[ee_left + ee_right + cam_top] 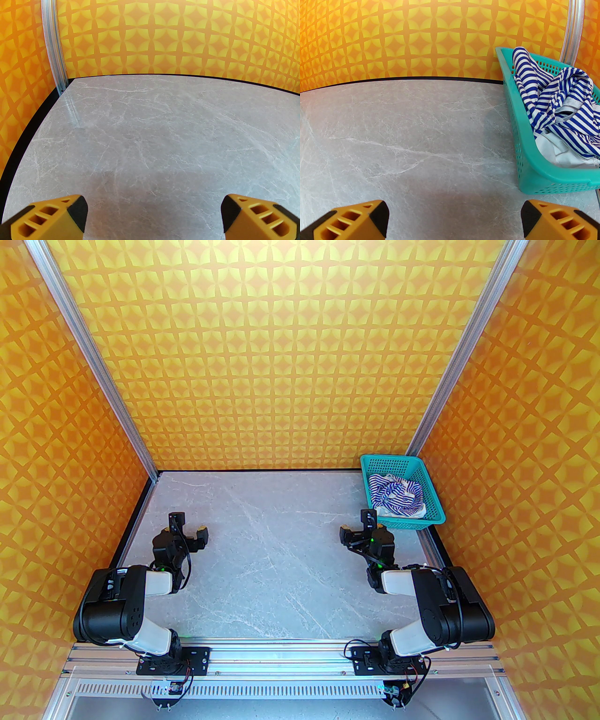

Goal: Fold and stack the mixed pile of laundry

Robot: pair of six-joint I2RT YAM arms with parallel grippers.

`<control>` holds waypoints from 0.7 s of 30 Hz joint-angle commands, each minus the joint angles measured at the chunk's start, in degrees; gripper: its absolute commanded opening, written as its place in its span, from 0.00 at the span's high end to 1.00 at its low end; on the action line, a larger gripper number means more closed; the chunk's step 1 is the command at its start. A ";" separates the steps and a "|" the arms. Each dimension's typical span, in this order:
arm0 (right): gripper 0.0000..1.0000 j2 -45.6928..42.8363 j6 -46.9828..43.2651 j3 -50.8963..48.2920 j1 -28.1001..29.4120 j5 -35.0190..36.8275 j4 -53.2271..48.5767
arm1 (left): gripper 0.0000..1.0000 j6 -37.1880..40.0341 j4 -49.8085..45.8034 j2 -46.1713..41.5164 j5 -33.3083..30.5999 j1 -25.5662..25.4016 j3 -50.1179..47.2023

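Striped garment [555, 98] lay over white cloth [562, 155] in teal basket [523, 150], surface's [262, 558] far right corner, left gripper [190, 526] and right gripper [356, 524] spread wide, empty

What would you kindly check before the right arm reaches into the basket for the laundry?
1. right gripper open, nothing held: ok.
2. left gripper open, nothing held: ok.
3. striped garment lies uppermost in the teal basket: ok.
4. white cloth free to lift separately: cannot tell, it is mostly under the garment.
5. table bare in front of both grippers for folding: ok.
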 commanded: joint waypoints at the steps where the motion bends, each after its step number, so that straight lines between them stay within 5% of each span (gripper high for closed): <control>1: 0.01 -0.41 0.19 0.94 0.12 0.57 -0.36 | 0.01 0.65 -0.71 0.06 0.90 -0.35 1.20; 6: 0.02 -0.73 0.09 0.76 0.09 1.15 -0.02 | 0.01 0.91 -0.25 -0.72 1.22 -0.36 0.90; 9: 0.01 -7.26 -0.46 -0.09 0.29 0.49 -4.08 | 0.01 2.66 -16.35 -9.78 1.64 -2.27 5.23; 15: 0.02 -22.29 12.78 14.76 0.25 12.99 -42.38 | 0.01 -3.83 -36.95 -21.55 2.88 -7.31 13.04; 21: 0.02 -8.60 22.91 48.91 -5.87 10.28 -79.32 | 0.03 -11.38 -41.86 -24.82 18.51 -12.98 18.94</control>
